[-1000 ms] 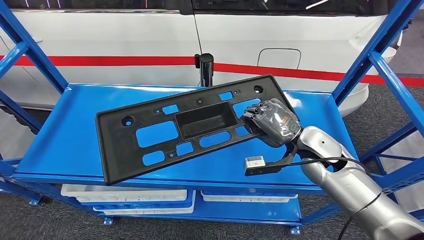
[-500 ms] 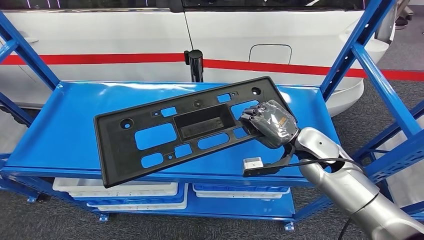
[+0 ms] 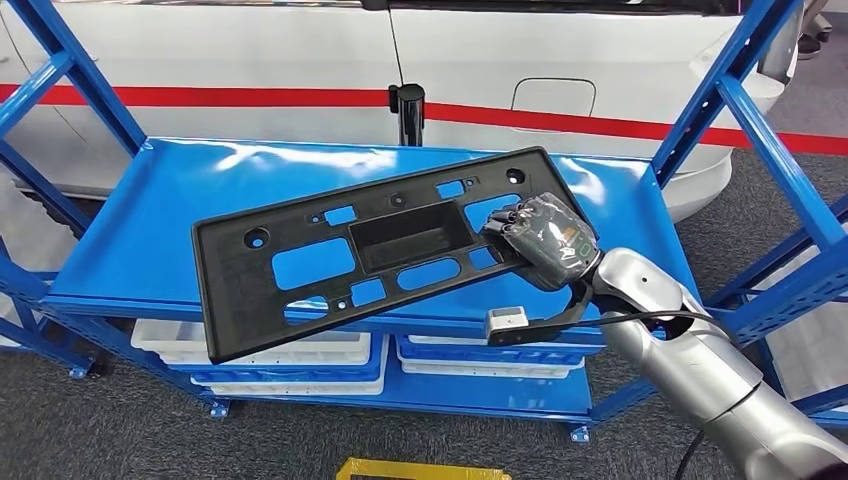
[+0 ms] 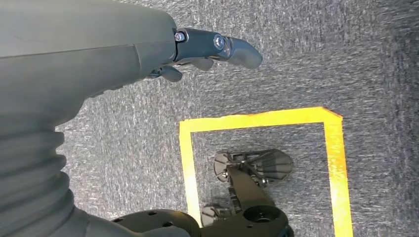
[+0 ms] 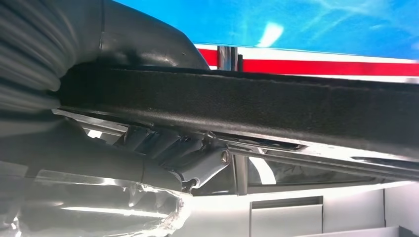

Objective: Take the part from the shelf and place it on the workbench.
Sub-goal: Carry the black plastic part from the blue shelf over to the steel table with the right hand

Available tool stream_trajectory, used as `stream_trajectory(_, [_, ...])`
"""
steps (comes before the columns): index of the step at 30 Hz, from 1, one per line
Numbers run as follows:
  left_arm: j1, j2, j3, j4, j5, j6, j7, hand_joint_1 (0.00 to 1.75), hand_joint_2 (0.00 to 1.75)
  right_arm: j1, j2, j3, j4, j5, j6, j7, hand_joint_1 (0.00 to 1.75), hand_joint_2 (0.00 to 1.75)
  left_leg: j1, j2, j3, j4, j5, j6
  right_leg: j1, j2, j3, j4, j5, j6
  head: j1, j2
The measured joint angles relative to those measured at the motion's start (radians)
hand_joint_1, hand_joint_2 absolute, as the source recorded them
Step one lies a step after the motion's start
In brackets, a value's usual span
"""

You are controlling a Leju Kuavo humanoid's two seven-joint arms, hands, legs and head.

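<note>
Part (image 3: pixel 330 270) held in our right robot hand (image 3: pixel 540 240) above the blue shelf (image 3: pixel 150 230).

We grasp the black plastic panel at its right end; it hangs tilted, its left end lowest, past the shelf's front edge. Our left robot hand (image 4: pixel 207 49) hangs over grey carpet (image 4: pixel 296 59) with yellow tape (image 4: pixel 257 118), fingers partly curled, grasping nothing. We can read no writing on the part. A white car (image 3: pixel 500 50) stands behind a red barrier belt.

White bins (image 3: pixel 265 350) sit on the blue shelf's (image 3: pixel 140 250) lower level.
</note>
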Motion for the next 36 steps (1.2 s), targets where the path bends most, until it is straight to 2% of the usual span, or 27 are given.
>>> stream_trajectory(1, [0.0, 0.0, 0.0, 0.0, 0.0, 0.0, 0.0, 0.0, 1.75, -0.001, 0.001, 0.0, 0.0, 0.0, 0.0, 0.0, 1.66, 1.75, -0.001, 0.0, -0.007, 0.005, 0.004, -0.006, 0.001, 0.002, 0.035, -0.054, 0.012, 0.0, -0.001, 0.0])
stream_trajectory(2, [0.0, 0.0, 0.0, 0.0, 0.0, 0.0, 0.0, 0.0, 1.75, -0.004, 0.001, 0.0, 0.0, 0.0, 0.0, 0.0, 1.66, 1.75, -0.002, 0.0, -0.012, 0.011, 0.008, -0.012, 0.004, 0.003, 0.053, -0.083, 0.017, -0.004, 0.0, 0.0])
stream_trajectory(4, [0.001, -0.001, 0.0, 0.0, -0.001, 0.0, 0.0, 0.0, 1.75, -0.006, 0.002, 0.001, 0.002, 0.0, 0.001, 0.0, 1.66, 1.75, -0.003, -0.002, -0.021, 0.018, 0.016, -0.023, 0.009, 0.007, 0.042, -0.081, 0.024, -0.017, -0.001, 0.0])
stream_trajectory(6, [0.002, 0.0, 0.0, 0.0, -0.001, 0.0, 0.0, 0.0, 1.75, -0.008, 0.004, 0.004, 0.004, -0.001, 0.002, 0.0, 1.66, 1.75, 0.002, -0.004, -0.034, 0.031, 0.008, -0.034, 0.001, 0.006, 0.029, -0.08, 0.034, -0.035, -0.002, 0.0])
stream_trajectory(7, [0.003, 0.0, 0.0, 0.0, -0.001, 0.0, -0.001, 0.0, 1.75, -0.009, 0.006, 0.006, 0.005, -0.001, 0.002, 0.0, 1.66, 1.75, 0.004, -0.005, -0.044, 0.054, -0.019, -0.04, -0.004, 0.005, 0.022, -0.081, 0.042, -0.046, -0.002, 0.0])
stream_trajectory(9, [0.004, 0.0, 0.0, 0.0, -0.001, -0.001, -0.002, 0.0, 1.75, -0.009, 0.009, 0.008, 0.006, -0.003, 0.002, 0.0, 1.66, 1.75, 0.009, -0.007, -0.074, 0.152, -0.114, -0.051, -0.003, 0.003, 0.004, -0.081, 0.06, -0.062, -0.004, 0.0])
stream_trajectory(10, [0.004, 0.0, 0.0, 0.0, -0.001, -0.001, -0.004, 0.0, 1.75, -0.008, 0.01, 0.009, 0.008, -0.004, 0.0, 0.0, 1.66, 1.75, 0.01, -0.007, -0.088, 0.217, -0.159, -0.056, -0.002, 0.003, -0.006, -0.08, 0.068, -0.066, -0.003, 0.0])
stream_trajectory(11, [0.004, 0.0, 0.0, 0.0, 0.0, -0.001, -0.006, 0.0, 1.75, -0.005, 0.01, 0.009, 0.009, -0.005, -0.003, -0.001, 1.66, 1.75, 0.012, -0.007, -0.096, 0.272, -0.188, -0.06, 0.0, 0.002, -0.016, -0.08, 0.077, -0.066, -0.004, 0.0])
stream_trajectory(12, [0.004, 0.0, 0.0, 0.0, 0.002, -0.001, -0.009, 0.0, 1.75, -0.001, 0.01, 0.01, 0.012, -0.007, -0.007, -0.006, 1.66, 1.75, 0.014, -0.007, -0.092, 0.302, -0.198, -0.061, 0.002, 0.002, -0.027, -0.079, 0.086, -0.065, -0.004, 0.0])
stream_trajectory(13, [0.004, 0.0, 0.0, 0.0, 0.004, -0.001, -0.013, 0.0, 1.75, 0.005, 0.009, 0.01, 0.014, -0.008, -0.013, -0.012, 1.66, 1.75, 0.015, -0.007, -0.07, 0.296, -0.19, -0.061, 0.003, 0.002, -0.037, -0.079, 0.094, -0.062, -0.004, 0.0])
stream_trajectory(14, [0.004, -0.001, 0.0, 0.0, 0.006, -0.001, -0.016, 0.0, 1.75, 0.01, 0.008, 0.01, 0.018, -0.009, -0.019, -0.021, 1.66, 1.75, 0.016, -0.007, -0.03, 0.252, -0.169, -0.057, 0.004, 0.003, -0.046, -0.078, 0.101, -0.059, -0.004, 0.0])
stream_trajectory(16, [0.002, 0.0, 0.0, 0.0, 0.008, 0.0, -0.022, 0.0, 1.75, 0.016, 0.006, 0.009, 0.024, -0.01, -0.03, -0.037, 1.66, 1.75, 0.014, -0.009, 0.068, 0.116, -0.146, -0.046, 0.005, 0.003, -0.059, -0.079, 0.117, -0.05, -0.003, 0.0])
stream_trajectory(17, [0.002, 0.001, 0.0, 0.0, 0.008, 0.0, -0.025, 0.0, 1.75, 0.017, 0.006, 0.008, 0.027, -0.01, -0.034, -0.042, 1.66, 1.75, 0.01, -0.011, 0.099, 0.068, -0.141, -0.038, 0.005, 0.002, -0.062, -0.08, 0.125, -0.044, -0.002, 0.0])
stream_trajectory(18, [0.001, 0.001, 0.001, 0.0, 0.008, 0.0, -0.026, 0.0, 1.75, 0.018, 0.006, 0.008, 0.029, -0.01, -0.037, -0.044, 1.66, 1.75, 0.005, -0.012, 0.113, 0.043, -0.142, -0.032, 0.004, 0.001, -0.063, -0.082, 0.132, -0.038, -0.003, 0.0])
stream_trajectory(21, [0.0, 0.0, 0.002, 0.0, 0.008, 0.0, -0.028, 0.0, 1.75, 0.018, 0.008, 0.008, 0.035, -0.01, -0.041, -0.046, 1.66, 1.75, -0.002, -0.008, 0.104, 0.024, -0.111, -0.01, 0.005, 0.001, -0.067, -0.092, 0.15, -0.018, -0.006, 0.0])
stream_trajectory(22, [-0.001, -0.001, 0.002, 0.0, 0.008, 0.0, -0.028, 0.0, 1.75, 0.018, 0.008, 0.008, 0.036, -0.01, -0.041, -0.047, 1.66, 1.75, -0.001, -0.006, 0.097, 0.013, -0.093, -0.001, 0.008, 0.001, -0.079, -0.079, 0.133, -0.019, -0.004, 0.0])
stream_trajectory(23, [-0.002, -0.001, 0.003, 0.0, 0.008, 0.0, -0.028, 0.0, 1.75, 0.017, 0.007, 0.007, 0.037, -0.01, -0.041, -0.048, 1.66, 1.75, 0.0, -0.004, 0.088, 0.002, -0.075, 0.006, 0.01, 0.001, -0.096, -0.046, 0.101, -0.024, -0.002, 0.0])
stream_trajectory(25, [-0.002, -0.002, 0.005, 0.0, 0.008, 0.0, -0.028, 0.0, 1.75, 0.019, 0.007, 0.007, 0.041, -0.009, -0.042, -0.048, 1.66, 1.75, 0.0, -0.001, 0.059, -0.003, -0.045, 0.015, 0.007, 0.001, -0.138, 0.077, 0.011, -0.038, 0.002, 0.0])
stream_trajectory(26, [-0.002, -0.003, 0.006, 0.0, 0.008, 0.0, -0.027, 0.0, 1.75, 0.021, 0.007, 0.007, 0.043, -0.008, -0.043, -0.047, 1.66, 1.75, -0.001, -0.001, 0.043, -0.002, -0.034, 0.015, 0.005, 0.001, -0.152, 0.14, -0.02, -0.037, 0.003, 0.0])
stream_trajectory(27, [-0.002, -0.003, 0.007, 0.0, 0.008, -0.001, -0.027, 0.0, 1.75, 0.023, 0.008, 0.008, 0.046, -0.004, -0.042, -0.044, 1.66, 1.75, -0.002, -0.001, 0.026, -0.001, -0.021, 0.014, 0.004, 0.001, -0.154, 0.185, -0.032, -0.03, 0.003, 0.0])
stream_trajectory(28, [-0.002, -0.004, 0.008, 0.0, 0.008, -0.002, -0.027, 0.0, 1.75, 0.024, 0.009, 0.009, 0.048, 0.0, -0.042, -0.041, 1.66, 1.75, -0.002, -0.001, 0.008, 0.0, -0.008, 0.011, 0.003, 0.0, -0.14, 0.197, -0.025, -0.019, 0.003, 0.0])
stream_trajectory(29, [-0.002, -0.005, 0.008, 0.0, 0.007, -0.004, -0.026, 0.0, 1.75, 0.025, 0.011, 0.01, 0.05, 0.006, -0.042, -0.035, 1.66, 1.75, -0.001, -0.001, -0.009, 0.001, 0.005, 0.007, 0.002, 0.0, -0.107, 0.173, -0.007, -0.007, 0.003, 0.0])
stream_trajectory(30, [-0.003, -0.006, 0.009, 0.0, 0.005, -0.005, -0.024, 0.0, 1.75, 0.025, 0.013, 0.01, 0.051, 0.012, -0.042, -0.028, 1.66, 1.75, -0.001, -0.001, -0.026, 0.004, 0.017, 0.003, -0.001, 0.0, -0.057, 0.118, 0.009, 0.002, 0.003, 0.0])
stream_trajectory(31, [-0.003, -0.007, 0.009, 0.0, 0.003, -0.006, -0.022, 0.0, 1.75, 0.025, 0.017, 0.009, 0.051, 0.018, -0.042, -0.021, 1.66, 1.75, -0.002, -0.001, -0.041, 0.008, 0.028, -0.003, -0.002, 0.0, 0.001, 0.043, 0.009, 0.006, 0.004, 0.0])
stream_trajectory(33, [-0.004, -0.007, 0.009, -0.001, -0.002, -0.007, -0.019, 0.0, 1.75, 0.03, 0.023, 0.004, 0.049, 0.033, -0.042, -0.006, 1.66, 1.75, -0.005, -0.001, -0.058, 0.016, 0.046, -0.015, 0.003, 0.002, 0.069, -0.063, -0.009, -0.006, 0.0, 0.0])
stream_trajectory(34, [-0.004, -0.007, 0.009, -0.001, -0.004, -0.008, -0.019, 0.0, 1.75, 0.035, 0.026, 0.002, 0.048, 0.039, -0.042, -0.001, 1.66, 1.75, -0.006, -0.002, -0.062, 0.016, 0.054, -0.02, 0.007, 0.003, 0.076, -0.083, -0.017, -0.015, -0.002, 0.0])
stream_trajectory(36, [-0.001, -0.006, 0.01, -0.001, -0.006, -0.009, -0.018, 0.0, 1.75, 0.045, 0.03, -0.002, 0.045, 0.049, -0.041, 0.003, 1.66, 1.75, 0.0, -0.004, -0.067, 0.015, 0.065, -0.03, 0.004, 0.003, 0.062, -0.085, -0.004, -0.032, -0.005, 0.0])
